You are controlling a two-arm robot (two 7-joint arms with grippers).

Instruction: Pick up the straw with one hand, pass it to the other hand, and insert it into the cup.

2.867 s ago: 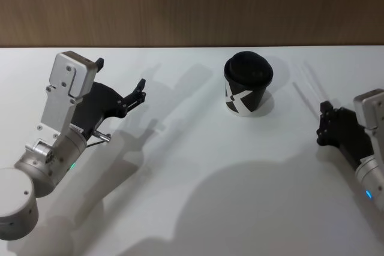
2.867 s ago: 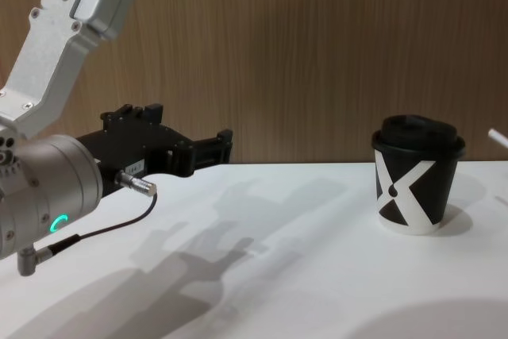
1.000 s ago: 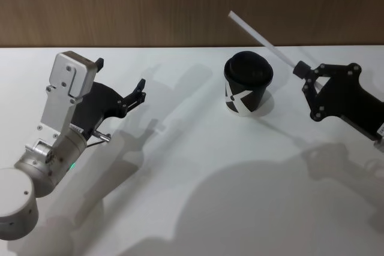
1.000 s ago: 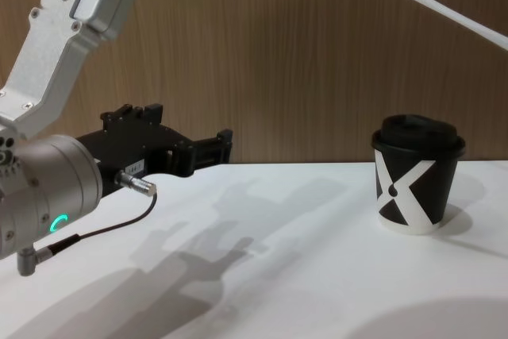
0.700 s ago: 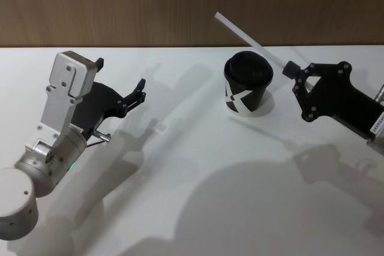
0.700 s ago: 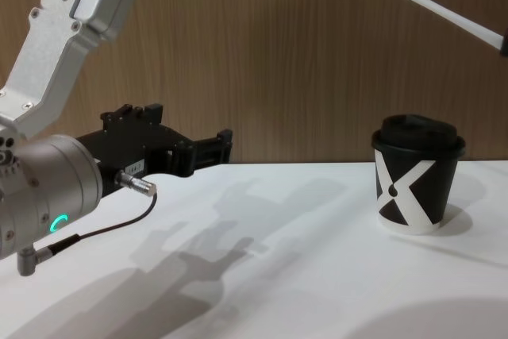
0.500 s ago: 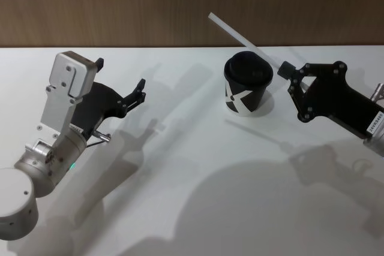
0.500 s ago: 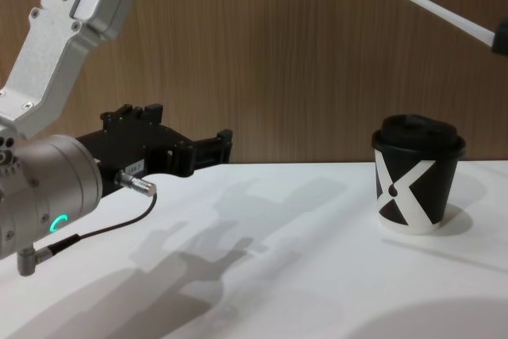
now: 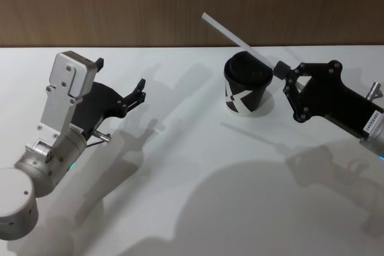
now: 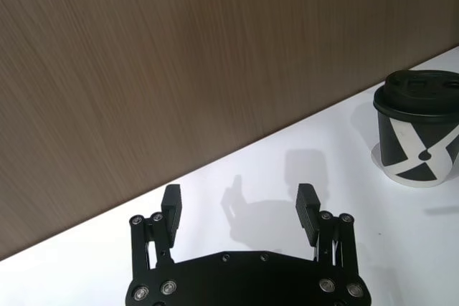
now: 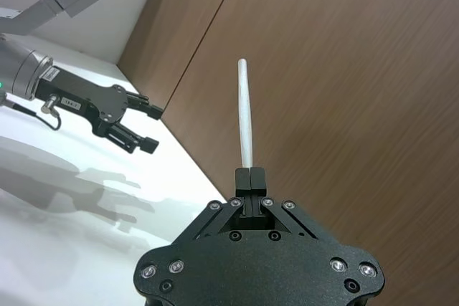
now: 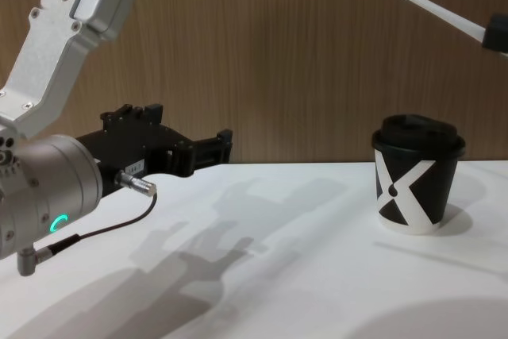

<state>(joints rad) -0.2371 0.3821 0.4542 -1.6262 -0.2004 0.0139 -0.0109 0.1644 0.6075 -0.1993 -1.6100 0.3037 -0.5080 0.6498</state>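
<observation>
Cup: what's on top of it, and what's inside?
A black domed lid covers the cup. The straw hangs above it in the right gripper, not touching. The lid hides the inside.

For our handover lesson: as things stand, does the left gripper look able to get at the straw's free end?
Probably yes. The left gripper is open, nothing stands between it and the straw, and the right gripper holds the straw raised above the cup, free end pointing its way.

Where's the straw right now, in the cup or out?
Out. The right gripper holds the straw in the air above the lidded cup.
</observation>
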